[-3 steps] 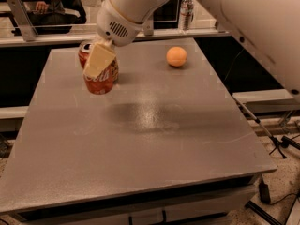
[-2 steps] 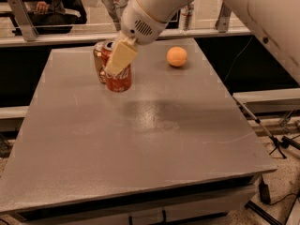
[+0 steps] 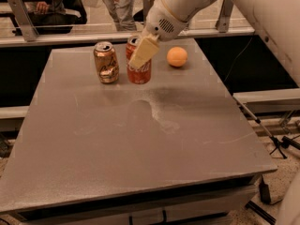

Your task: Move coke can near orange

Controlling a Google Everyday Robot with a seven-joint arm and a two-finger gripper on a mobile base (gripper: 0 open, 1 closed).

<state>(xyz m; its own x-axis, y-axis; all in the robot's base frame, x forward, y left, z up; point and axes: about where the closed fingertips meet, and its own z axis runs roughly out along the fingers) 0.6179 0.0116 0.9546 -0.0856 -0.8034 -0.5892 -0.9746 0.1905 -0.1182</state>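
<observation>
1. While the gripper (image 3: 140, 55) hangs over the far middle of the table (image 3: 140, 139), its jaws are closed around the coke can (image 3: 140, 74). One cream finger (image 3: 144, 50) lies slanted across the can's front, and the other is hidden behind it.
2. The coke can stands upright between the copper can (image 3: 106, 62), just beside it, and the orange (image 3: 177, 56), which lies near but apart on the other side. Whether the coke can's base touches the table I cannot tell.
3. The step in hand looks like carrying the can toward the orange, and it seems well along — only a short sideways gap is left.
4. To do it well, grip firmly, hold the can upright, and travel straight toward the fruit and away from the copper can, so that can is not brushed.
5. Stop short of contact — the orange is round and would likely roll toward the far edge if nudged.
6. Set the base flat on the table before letting go, then open wide and lift clear so the finger does not tip the can.
</observation>
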